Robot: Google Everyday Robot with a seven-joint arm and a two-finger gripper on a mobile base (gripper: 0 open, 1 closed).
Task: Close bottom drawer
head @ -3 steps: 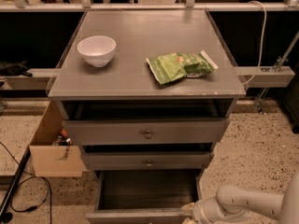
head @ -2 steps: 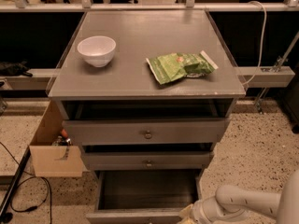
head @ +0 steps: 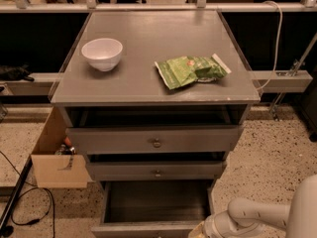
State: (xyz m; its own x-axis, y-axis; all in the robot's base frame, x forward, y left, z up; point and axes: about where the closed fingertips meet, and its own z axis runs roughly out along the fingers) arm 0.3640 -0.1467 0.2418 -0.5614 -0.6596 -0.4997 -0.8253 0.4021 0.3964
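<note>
Camera view, the only one. I note the grey cabinet in the middle of the frame. Its worktop [head: 148, 31] carries a white bowl [head: 102, 53] at upper left and a crumpled green packet [head: 190, 69] right of centre, well apart from each other.

Below the worktop, the top drawer [head: 156, 139] and the middle drawer [head: 156, 170] each show a small round knob. Both sit slightly forward of the carcass.

The bottom drawer [head: 156, 202] is at bottom centre, pulled far out towards the lower edge of the frame. Its dark inside faces up. Its front panel runs left to right along the bottom edge and is partly cut off, with just the top of its knob in sight. The drawer's slide direction runs from the cabinet down the frame.

The hand [head: 199, 230] is at lower right, just beside the right front corner of the bottom drawer and partly out of frame. It is shut, but I cannot tell whether it has hold of anything. The pale arm [head: 257, 214] enters from the right edge.

A cardboard box [head: 57, 168] stands at the cabinet's left, with a black cable [head: 29, 219] on the floor below it.
</note>
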